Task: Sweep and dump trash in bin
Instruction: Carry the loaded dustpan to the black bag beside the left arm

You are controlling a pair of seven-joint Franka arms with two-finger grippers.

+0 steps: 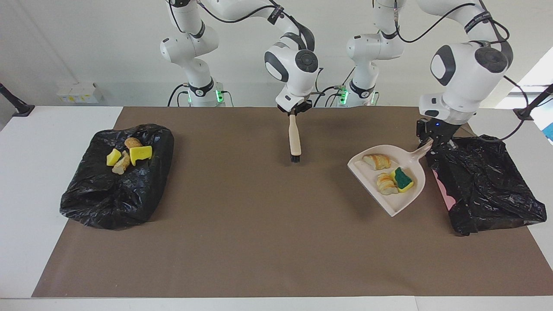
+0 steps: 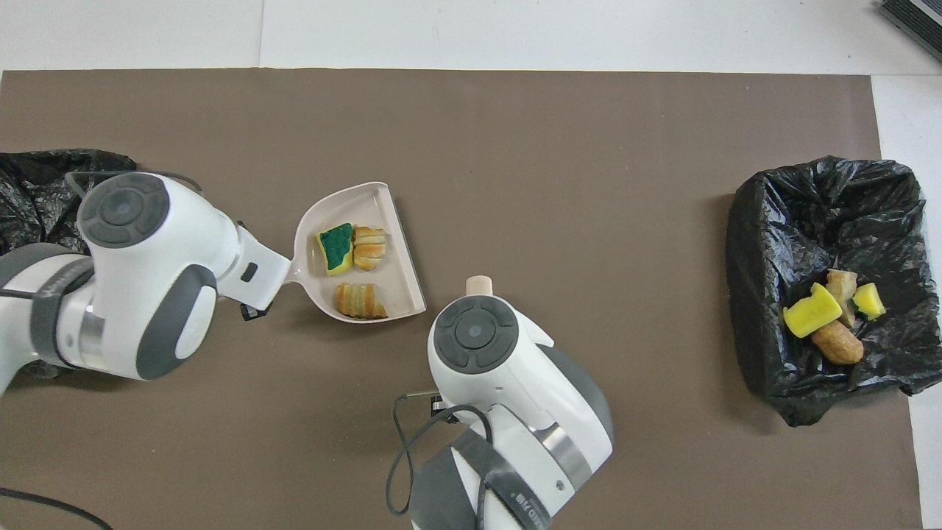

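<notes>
Facing view shows both claws; overhead hides them under the wrists. Left claw [image 1: 433, 144] clamped on beige dustpan [image 1: 404, 198] handle, frame right, carrying 3 trash scraps [image 1: 389, 175]. Right claw [image 1: 294, 110] grips hanging brush [image 1: 295, 140], top centre. Crinkled black bin bag [image 1: 116, 198], frame left, holds 4 scraps [image 1: 128, 154].

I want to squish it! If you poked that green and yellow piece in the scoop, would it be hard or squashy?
Probably squashy: the green-backed piece looks like cut sponge. Likely very light too, so it could slide when the dustpan, held up by the left gripper, tips. Its flat sides suggest sliding, not rolling.
</notes>
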